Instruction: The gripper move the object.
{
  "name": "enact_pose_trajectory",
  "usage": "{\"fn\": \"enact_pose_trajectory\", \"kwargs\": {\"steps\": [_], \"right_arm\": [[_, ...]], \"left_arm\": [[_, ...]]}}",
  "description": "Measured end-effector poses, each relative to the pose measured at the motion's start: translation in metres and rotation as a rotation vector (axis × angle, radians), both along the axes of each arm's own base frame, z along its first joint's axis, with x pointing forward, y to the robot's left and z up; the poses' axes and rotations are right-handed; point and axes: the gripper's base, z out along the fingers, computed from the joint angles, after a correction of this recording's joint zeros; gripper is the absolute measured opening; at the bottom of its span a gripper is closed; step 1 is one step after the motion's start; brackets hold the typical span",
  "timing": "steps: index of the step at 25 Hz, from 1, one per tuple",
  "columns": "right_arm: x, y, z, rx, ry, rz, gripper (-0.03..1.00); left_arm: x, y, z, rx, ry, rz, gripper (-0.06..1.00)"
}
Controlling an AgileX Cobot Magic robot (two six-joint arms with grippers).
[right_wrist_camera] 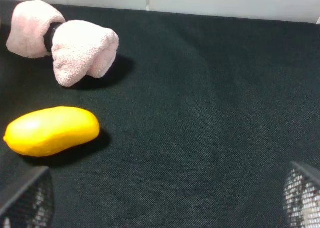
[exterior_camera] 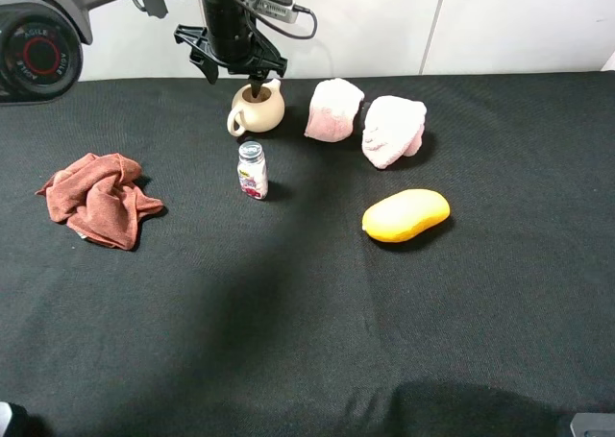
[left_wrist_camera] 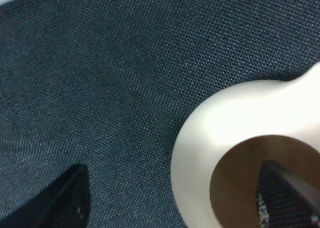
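My left gripper (exterior_camera: 252, 84) hangs straight over the teapot (exterior_camera: 258, 110) at the tabletop's (exterior_camera: 288, 312) far left-centre, spread wide and holding nothing: one finger outside the wall, the other (left_wrist_camera: 285, 198) dipping into the brown mouth. My right gripper (right_wrist_camera: 160, 208), also open, is much farther.

High overview — 2 close wrist views.

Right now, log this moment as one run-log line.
left tool: open, one jaw inside teapot, one outside | teapot: on black table, not lifted | right tool: open, empty
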Motion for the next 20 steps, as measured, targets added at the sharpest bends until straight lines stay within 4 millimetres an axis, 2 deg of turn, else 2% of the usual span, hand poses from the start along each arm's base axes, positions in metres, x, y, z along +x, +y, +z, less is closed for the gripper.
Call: {"fn": "enact_pose_trajectory", "kwargs": {"steps": [12,20], "right_arm": [[0.0,0.0,0.0,0.0,0.0,0.0,0.69],[0.0,0.0,0.0,0.0,-0.001,0.0,0.69]], "left_arm": [[-0.003,-0.011,0.024,-0.078,0.0,0.015,0.68],[-0.015,-0.017,0.065,-0.136,-0.034,0.004,0.68]]}}
